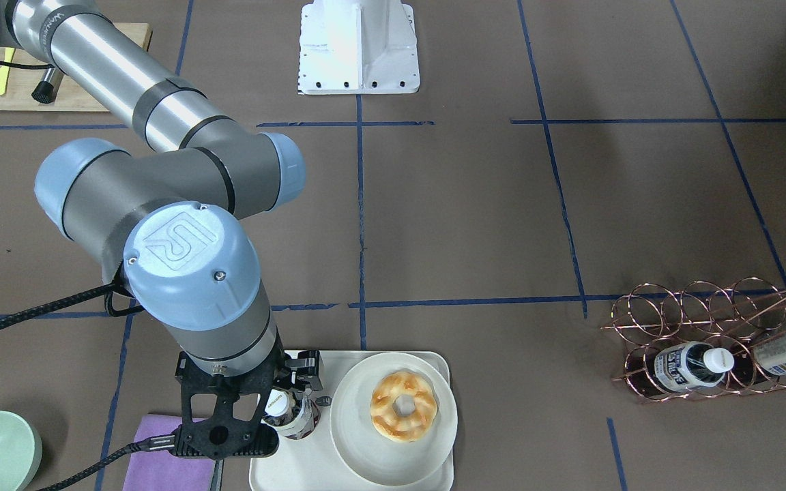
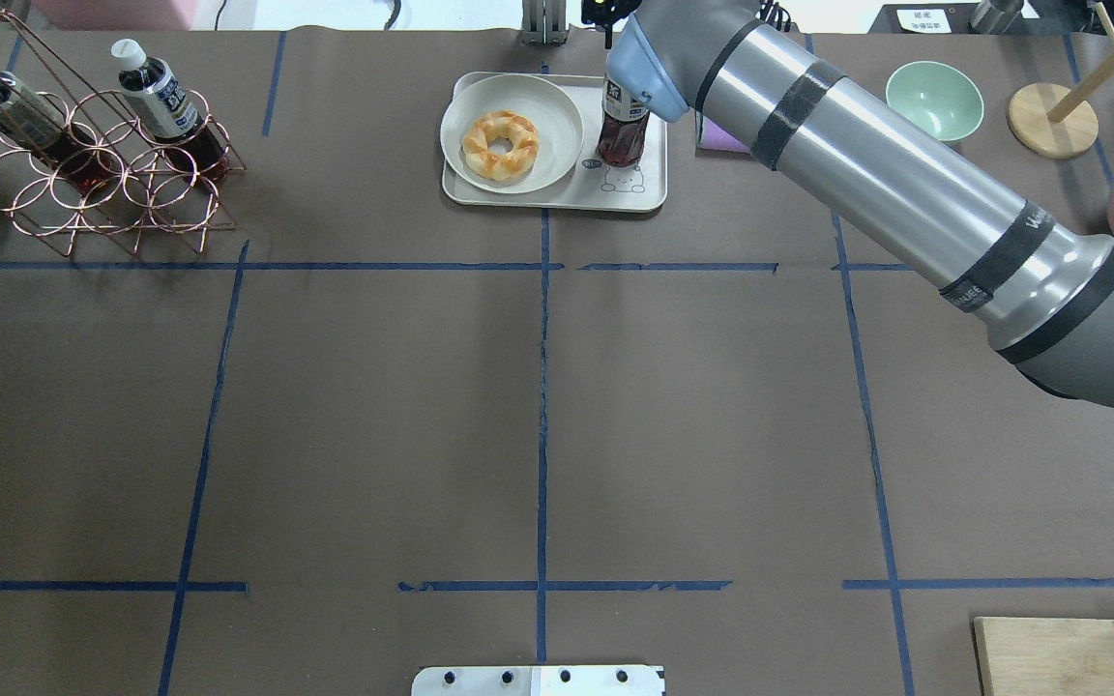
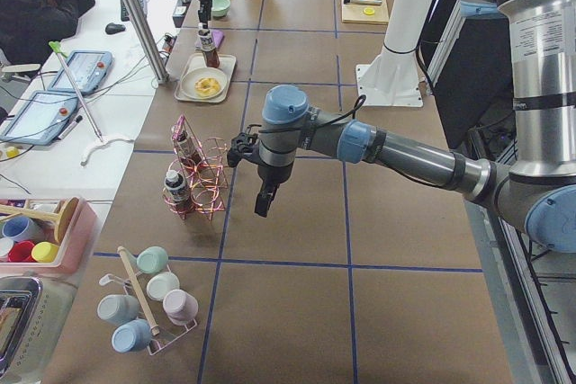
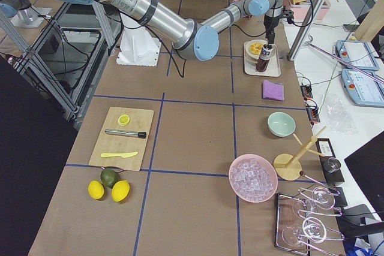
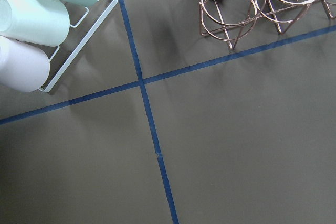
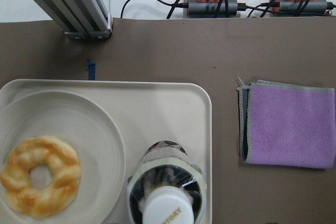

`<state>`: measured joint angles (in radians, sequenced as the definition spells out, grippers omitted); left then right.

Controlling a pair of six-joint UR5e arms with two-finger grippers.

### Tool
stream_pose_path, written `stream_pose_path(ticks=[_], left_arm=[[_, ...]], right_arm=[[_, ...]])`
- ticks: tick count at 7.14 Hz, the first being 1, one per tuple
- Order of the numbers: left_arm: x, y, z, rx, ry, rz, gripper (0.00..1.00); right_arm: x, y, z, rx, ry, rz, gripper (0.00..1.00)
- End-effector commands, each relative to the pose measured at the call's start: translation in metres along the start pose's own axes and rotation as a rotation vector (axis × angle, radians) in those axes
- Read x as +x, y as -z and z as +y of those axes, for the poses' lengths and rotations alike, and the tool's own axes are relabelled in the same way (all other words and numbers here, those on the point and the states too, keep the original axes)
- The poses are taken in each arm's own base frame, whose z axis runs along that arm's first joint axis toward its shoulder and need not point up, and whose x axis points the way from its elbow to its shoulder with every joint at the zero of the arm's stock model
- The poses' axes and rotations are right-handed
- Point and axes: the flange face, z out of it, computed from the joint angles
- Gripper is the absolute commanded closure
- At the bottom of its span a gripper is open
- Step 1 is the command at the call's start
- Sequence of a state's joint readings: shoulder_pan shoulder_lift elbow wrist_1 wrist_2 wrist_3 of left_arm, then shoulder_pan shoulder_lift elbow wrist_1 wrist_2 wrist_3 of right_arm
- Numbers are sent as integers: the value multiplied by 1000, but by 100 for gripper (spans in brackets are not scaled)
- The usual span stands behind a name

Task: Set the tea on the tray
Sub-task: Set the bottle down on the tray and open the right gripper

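Small clear plastic tea bottle (image 1: 294,419), white-capped, upright on cream-white rectangular plastic tray (image 1: 297,467), just beside round cream plate (image 1: 352,440). Right gripper (image 4: 267,39) directly above cap; jaws wide; whether still moving impossible to tell. Left gripper (image 3: 262,202) near copper wire rack (image 3: 202,179); jaws fully open, empty.

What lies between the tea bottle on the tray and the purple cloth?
Only the tray's rim and a bare strip of table, between tea bottle and purple cloth; the right wrist view shows it.

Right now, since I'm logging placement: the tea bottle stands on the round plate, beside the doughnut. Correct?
Not on the plate: the tea stands on the tray, beside the plate that holds the doughnut. The right wrist view shows it.
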<state>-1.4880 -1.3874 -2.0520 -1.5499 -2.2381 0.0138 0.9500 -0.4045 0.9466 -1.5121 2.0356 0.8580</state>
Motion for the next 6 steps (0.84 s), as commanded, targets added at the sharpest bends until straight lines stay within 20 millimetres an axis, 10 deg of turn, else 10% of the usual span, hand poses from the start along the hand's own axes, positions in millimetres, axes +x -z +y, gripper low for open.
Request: stream_pose_path(ticks=[1, 2, 3, 6], left_arm=[[0, 0, -1, 1, 0, 0, 0], [0, 0, -1, 1, -2, -2, 0], [-1, -1, 0, -1, -1, -2, 0], [-4, -4, 2, -9, 4, -1, 0]], right_arm=[[0, 6, -1, 8, 3, -8, 0], [4, 33, -4, 36, 14, -46, 0], [52, 52, 12, 24, 9, -126, 0], [267, 71, 119, 56, 94, -134, 0]])
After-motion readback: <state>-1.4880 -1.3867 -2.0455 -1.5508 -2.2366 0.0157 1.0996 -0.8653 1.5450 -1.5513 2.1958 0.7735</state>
